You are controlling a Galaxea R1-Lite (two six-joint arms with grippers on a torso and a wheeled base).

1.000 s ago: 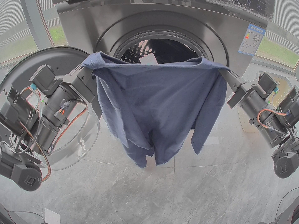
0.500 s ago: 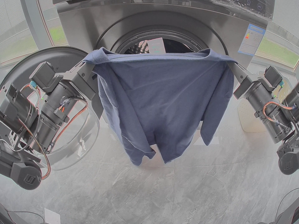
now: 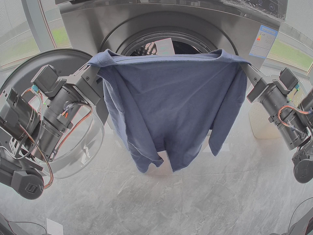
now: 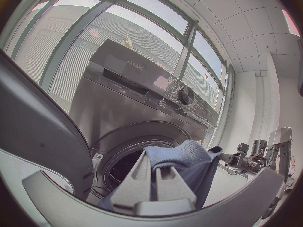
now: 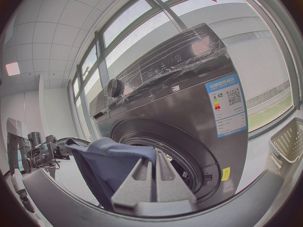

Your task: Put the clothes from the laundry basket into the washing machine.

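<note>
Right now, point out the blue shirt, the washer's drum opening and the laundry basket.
blue shirt [image 3: 169,108], head view, middle of the hanging cloth.
drum opening [image 3: 192,48], head view, dark gap above the shirt's top edge.
laundry basket [image 5: 285,142], right wrist view, perforated side wall.

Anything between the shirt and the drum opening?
Nothing visible does. The shirt hangs between the left gripper and right gripper, right before the drum opening; the door is swung aside to the left.
</note>
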